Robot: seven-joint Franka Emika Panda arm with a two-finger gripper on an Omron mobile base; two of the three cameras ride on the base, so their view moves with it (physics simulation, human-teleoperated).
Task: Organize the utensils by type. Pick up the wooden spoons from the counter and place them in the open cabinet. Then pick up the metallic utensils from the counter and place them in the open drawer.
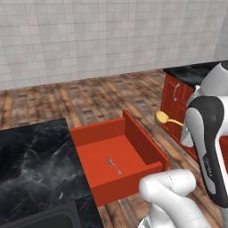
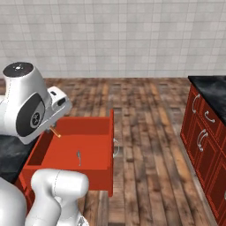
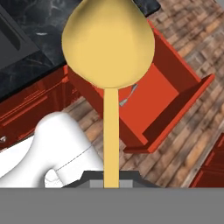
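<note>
The gripper (image 3: 111,183) is pinching a wooden spoon (image 3: 108,43) by its handle above the floor beside the open drawer (image 1: 133,133), which is already holding one metal spoon (image 1: 114,165), leaving cabinet placement pending.

We see the wooden spoon (image 1: 163,118) projecting from behind the white and dark arm segment (image 1: 205,133); the pincer itself is hidden behind that segment, so we cannot read its jaws here. The spoon's oval bowl points away from the pincer, hanging above the plank floor (image 1: 102,95). Below and to the left of it, the red drawer (image 1: 133,133) stands open, a small metal utensil (image 1: 114,165) lying on its floor. Farther left lies the black marble counter (image 1: 35,169). Behind the spoon stands a red cabinet front (image 1: 176,104) with a silver pull.
</note>
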